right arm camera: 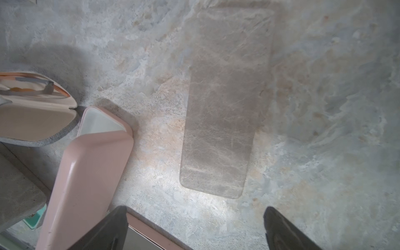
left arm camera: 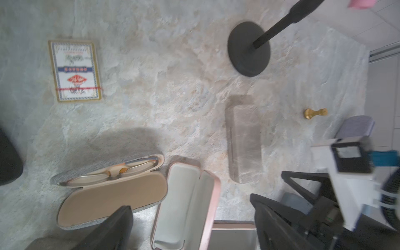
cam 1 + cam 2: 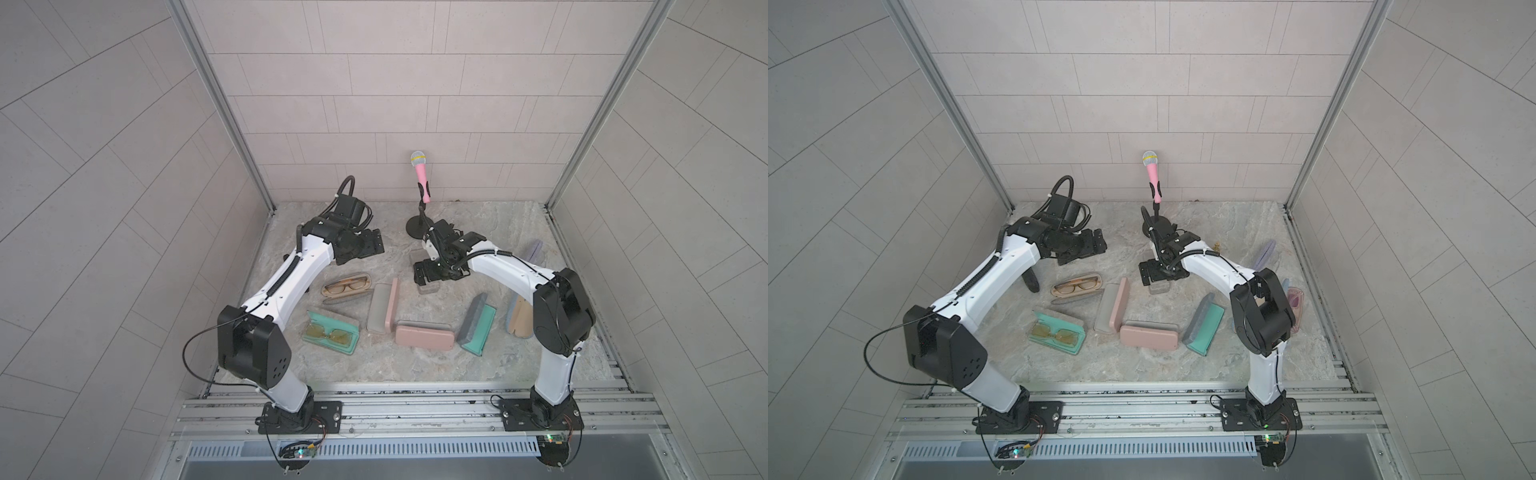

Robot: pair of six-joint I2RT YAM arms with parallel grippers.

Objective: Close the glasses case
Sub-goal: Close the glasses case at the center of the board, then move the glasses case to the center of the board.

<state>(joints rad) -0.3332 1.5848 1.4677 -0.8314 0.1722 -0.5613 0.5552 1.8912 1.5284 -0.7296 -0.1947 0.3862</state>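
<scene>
Since both pincers hang above the table [image 3: 374, 365] with nothing in them, no closing is done yet. The left gripper [image 2: 190, 202] has its fingers spread wide, and so has the right gripper [image 1: 194, 208].

Four cases lie open: the tan case [image 3: 347, 287] and the green case [image 3: 330, 338], each with glasses inside, the empty pink case [image 3: 380, 309], and the green-and-grey case [image 3: 478, 326]. I cannot tell which one is meant. One more pink box [image 3: 424, 337] is open too.

Under the right gripper lies a see-through case [image 1: 223, 104], and it is hard to tell if it is shut. The right arm [image 3: 507, 270] partly hides other cases [image 3: 519, 322].
</scene>
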